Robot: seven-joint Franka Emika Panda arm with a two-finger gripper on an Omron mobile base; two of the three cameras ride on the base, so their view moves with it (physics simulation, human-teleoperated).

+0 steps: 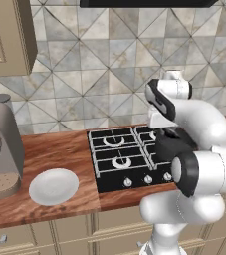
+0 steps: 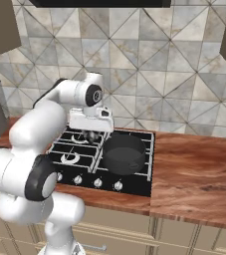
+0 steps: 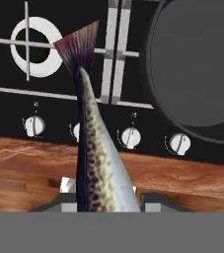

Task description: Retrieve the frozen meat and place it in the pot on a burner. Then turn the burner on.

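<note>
**Fish over the cooktop, pot off to one side**

Tiled wall backs a wooden counter (image 2: 194, 169) holding the black cooktop (image 2: 134, 185). On its right-hand burner sits the pot (image 2: 123, 153), at 4 o'clock from the gripper (image 2: 90, 134). Its fingers are clamped on the frozen fish (image 3: 96, 153), tail forward. Best to carry it fully over the pot's rim, lower, then release.

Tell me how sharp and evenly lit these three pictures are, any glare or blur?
Left base view: even flat light, faint sheen on the plate, no glare. Right base view: pot matte, soft shadows only. Hand view: fish up close looks slightly soft; knobs and burner stay crisp.
</note>
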